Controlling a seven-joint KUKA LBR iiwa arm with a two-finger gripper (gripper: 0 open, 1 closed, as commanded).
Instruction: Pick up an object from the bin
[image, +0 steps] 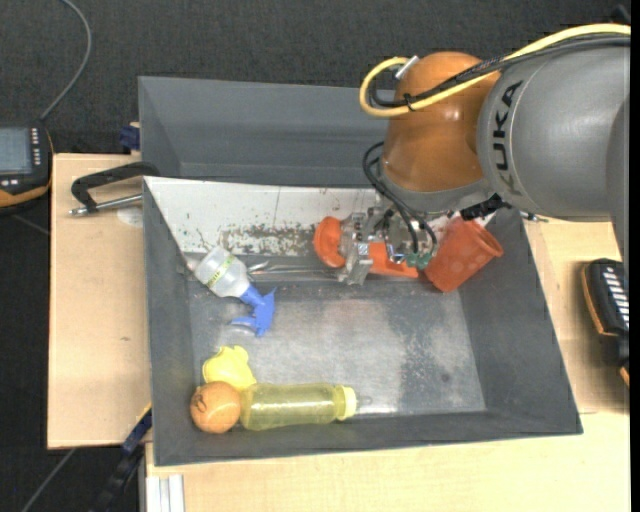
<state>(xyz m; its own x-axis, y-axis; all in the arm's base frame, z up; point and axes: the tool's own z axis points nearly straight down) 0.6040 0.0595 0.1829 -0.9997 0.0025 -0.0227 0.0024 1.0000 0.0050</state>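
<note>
My gripper (378, 250) is low at the back of the bin, right of the middle, under the orange wrist cover. It sits on an orange rounded thing (328, 242), which sticks out to its left and shows orange beneath it. Just to its right an orange-red cup (463, 255) lies tilted, touching or nearly touching the gripper. Whether the gripper holds the orange thing I cannot tell.
A clear bottle with a blue spray head (232, 282) lies at the left. A yellow toy (228, 366), an orange ball (215, 408) and a yellow-green bottle (296, 406) lie along the front left. The arm covers the bin's back right corner.
</note>
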